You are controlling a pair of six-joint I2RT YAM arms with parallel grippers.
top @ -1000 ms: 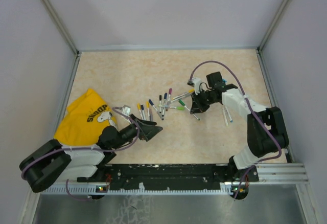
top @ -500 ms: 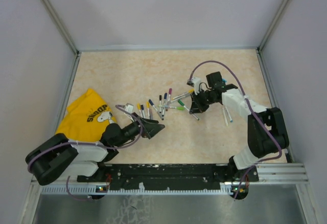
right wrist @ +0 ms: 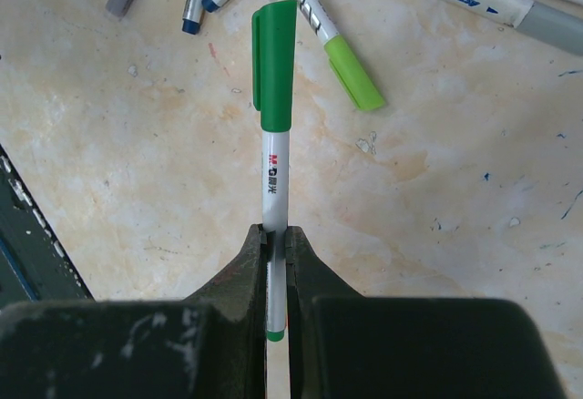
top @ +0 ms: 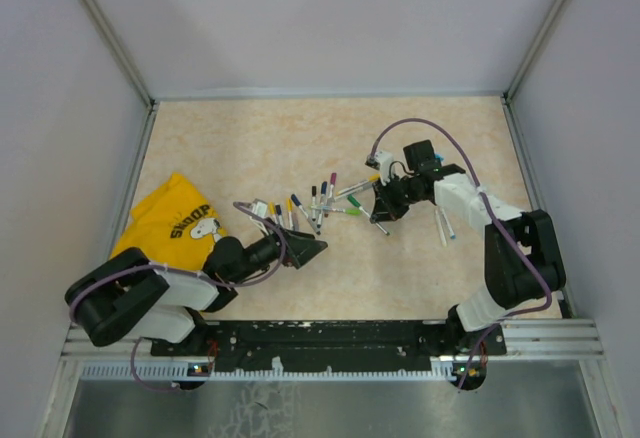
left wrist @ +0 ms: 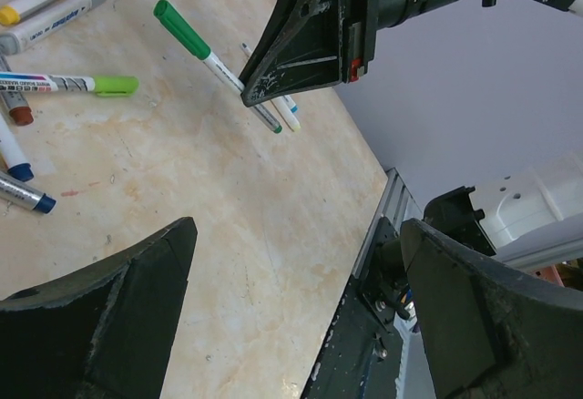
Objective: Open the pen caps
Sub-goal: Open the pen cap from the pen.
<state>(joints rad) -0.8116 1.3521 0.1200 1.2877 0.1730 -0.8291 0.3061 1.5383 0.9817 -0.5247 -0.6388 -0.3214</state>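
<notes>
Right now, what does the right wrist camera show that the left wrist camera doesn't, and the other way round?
Only the right wrist view: the right pincer seen from behind, shut on the white barrel of the green-capped pen, with the barrel's print in close-up. Only the left wrist view: the left pincer wide open with nothing between its fingers, and the metal rail at the table's edge. Both: that held pen with its green cap on, and the lime-capped pen lying on the table.
</notes>
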